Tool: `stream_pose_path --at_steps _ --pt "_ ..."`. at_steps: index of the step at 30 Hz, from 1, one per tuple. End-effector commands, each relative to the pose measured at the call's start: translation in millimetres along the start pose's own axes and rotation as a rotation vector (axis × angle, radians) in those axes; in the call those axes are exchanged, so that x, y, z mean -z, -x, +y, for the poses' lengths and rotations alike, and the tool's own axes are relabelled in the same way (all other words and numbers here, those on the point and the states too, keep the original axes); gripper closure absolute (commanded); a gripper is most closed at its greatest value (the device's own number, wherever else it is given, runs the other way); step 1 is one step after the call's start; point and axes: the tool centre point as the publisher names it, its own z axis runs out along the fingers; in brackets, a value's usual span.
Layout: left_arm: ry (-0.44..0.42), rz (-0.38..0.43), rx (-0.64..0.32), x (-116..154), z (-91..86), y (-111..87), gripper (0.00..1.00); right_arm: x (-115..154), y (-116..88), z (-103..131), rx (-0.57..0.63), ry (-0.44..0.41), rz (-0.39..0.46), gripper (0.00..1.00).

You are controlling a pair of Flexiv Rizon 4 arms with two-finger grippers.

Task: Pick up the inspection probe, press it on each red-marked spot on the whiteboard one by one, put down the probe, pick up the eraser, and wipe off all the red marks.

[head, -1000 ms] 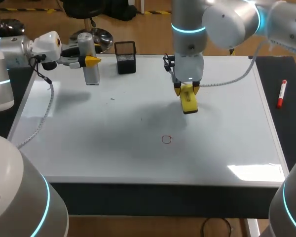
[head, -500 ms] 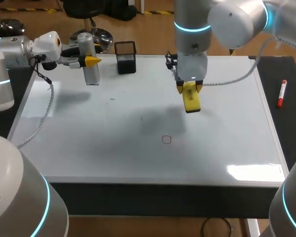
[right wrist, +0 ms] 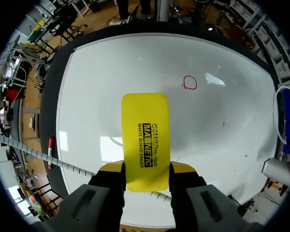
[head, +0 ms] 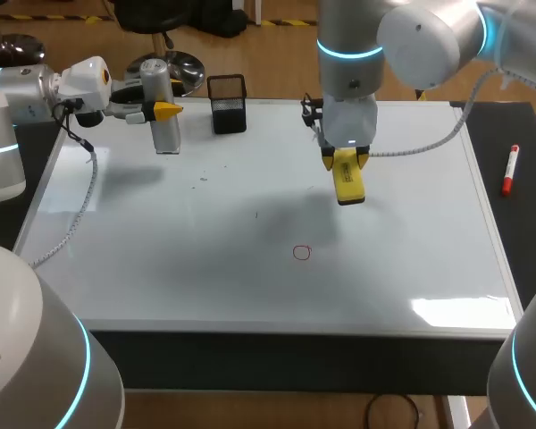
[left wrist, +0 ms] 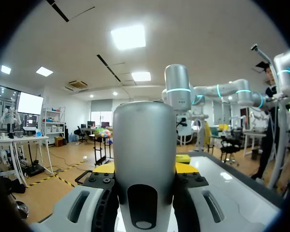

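The right hand [head: 343, 162] grips the yellow eraser [head: 349, 185] above the whiteboard [head: 205, 259], well apart from the red circle [head: 302, 253]. By the far left corner, the left hand [head: 163, 111] clasps the silver probe [head: 166, 134], upright.

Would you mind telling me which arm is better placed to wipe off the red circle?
Right. The right hand is shut on the yellow eraser over the whiteboard, well apart from the red circle. The left hand is off at the board's far-left corner, shut on the probe.
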Motion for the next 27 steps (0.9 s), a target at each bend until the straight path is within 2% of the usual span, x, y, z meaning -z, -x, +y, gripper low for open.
stream_pose_path --at_steps 1,4,16,27 --pt "0.002 -0.005 -0.002 -0.7 -1.6 -1.6 1.00 -7.3 -13.5 -19.9 -0.032 0.026 0.015 1.00" --pt "0.002 -0.005 -0.002 -0.7 -1.6 -1.6 1.00 -15.0 -32.6 -35.9 -0.084 0.047 0.015 1.00" --pt "0.002 -0.005 -0.002 -0.7 -1.6 -1.6 1.00 -16.5 -105.8 -95.5 -0.293 0.031 -0.015 1.00" --pt "0.002 -0.005 -0.002 -0.7 -1.6 -1.6 1.00 -19.0 -155.3 -132.5 -0.417 0.043 -0.004 1.00"
